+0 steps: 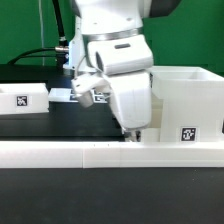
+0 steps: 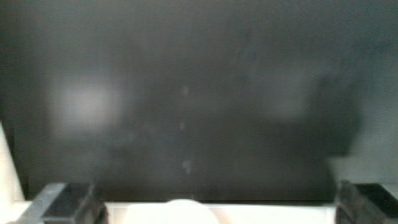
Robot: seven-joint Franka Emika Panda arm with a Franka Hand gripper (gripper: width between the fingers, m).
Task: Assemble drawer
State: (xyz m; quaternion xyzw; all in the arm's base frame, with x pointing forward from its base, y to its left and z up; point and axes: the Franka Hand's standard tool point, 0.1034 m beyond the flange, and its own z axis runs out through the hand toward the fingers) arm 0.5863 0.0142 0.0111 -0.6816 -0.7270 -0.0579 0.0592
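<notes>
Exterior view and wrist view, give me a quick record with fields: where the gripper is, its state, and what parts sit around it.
gripper: lowered near the table, close beside the casing; fingers wide apart, open
between fingers: white shape, only partly in view; cannot tell what it is
casing: exterior view's right, open top, tag low on its front
tagged white part: exterior view's left edge, apart from the arm
low white wall: runs across the foreground
table: dark surface
</notes>
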